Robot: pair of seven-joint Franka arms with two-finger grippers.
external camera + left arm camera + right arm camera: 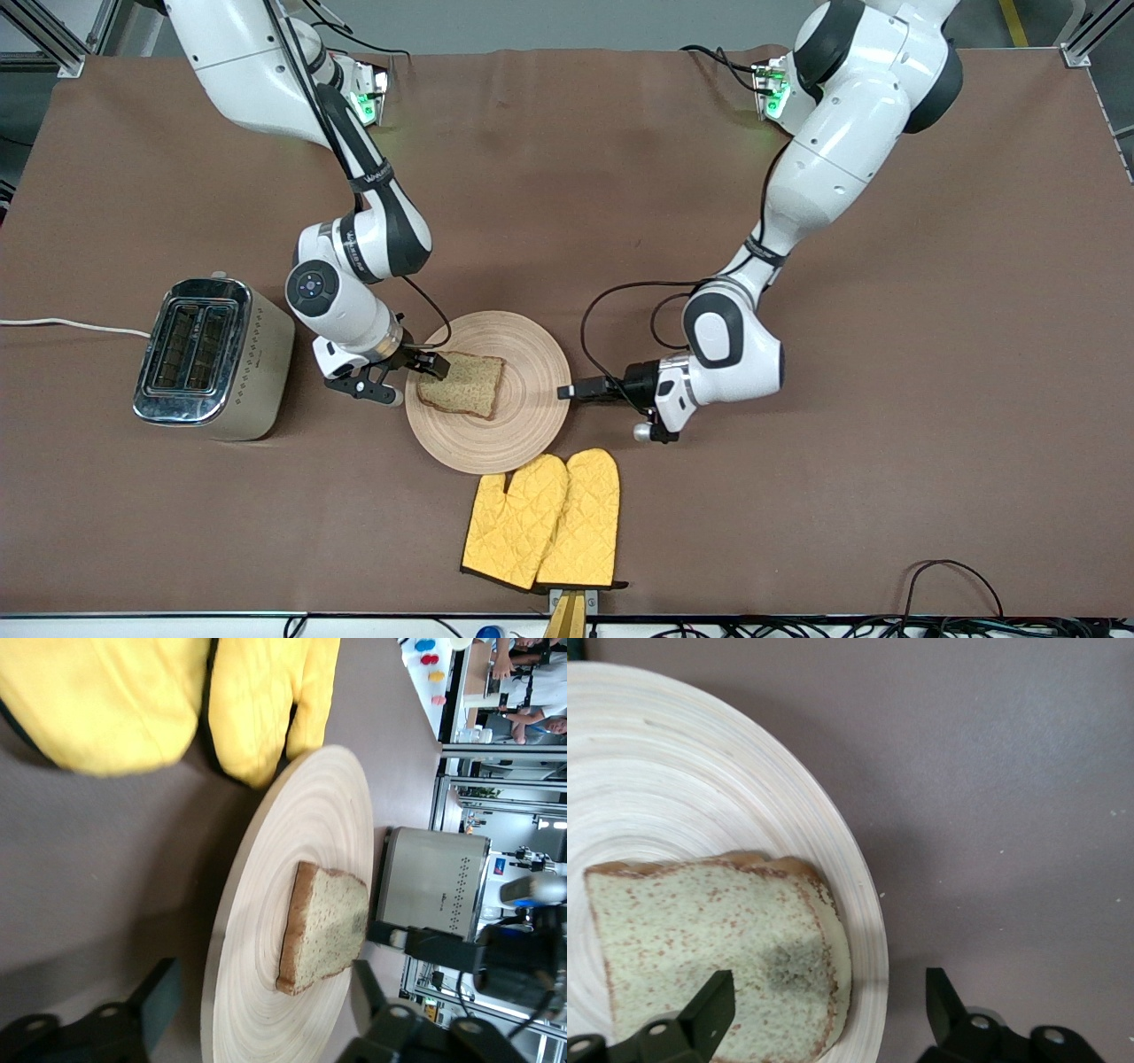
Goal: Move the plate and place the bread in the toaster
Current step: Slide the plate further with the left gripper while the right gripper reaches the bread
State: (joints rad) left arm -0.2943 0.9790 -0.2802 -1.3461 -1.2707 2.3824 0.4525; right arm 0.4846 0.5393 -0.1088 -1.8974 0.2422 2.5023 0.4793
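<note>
The pale wood plate [518, 350] lies mid-table with the brown bread slice [462, 383] flat on it, toward the toaster's side. The chrome-topped toaster [213, 354] stands beside the plate, toward the right arm's end. My right gripper [408, 379] is open low over the plate's rim: in the right wrist view [828, 1010] one finger is over the bread [700, 921] and the other over the table outside the plate [673, 771]. My left gripper [565, 391] is open at the plate's rim on the left arm's side; its jaws straddle the plate [292, 859] in the left wrist view [266, 1010].
A pair of yellow oven mitts [540, 518] lies just nearer to the front camera than the plate, almost touching its rim. The toaster's white cord [71, 325] runs off toward the right arm's end of the table. Cables run along the table's front edge.
</note>
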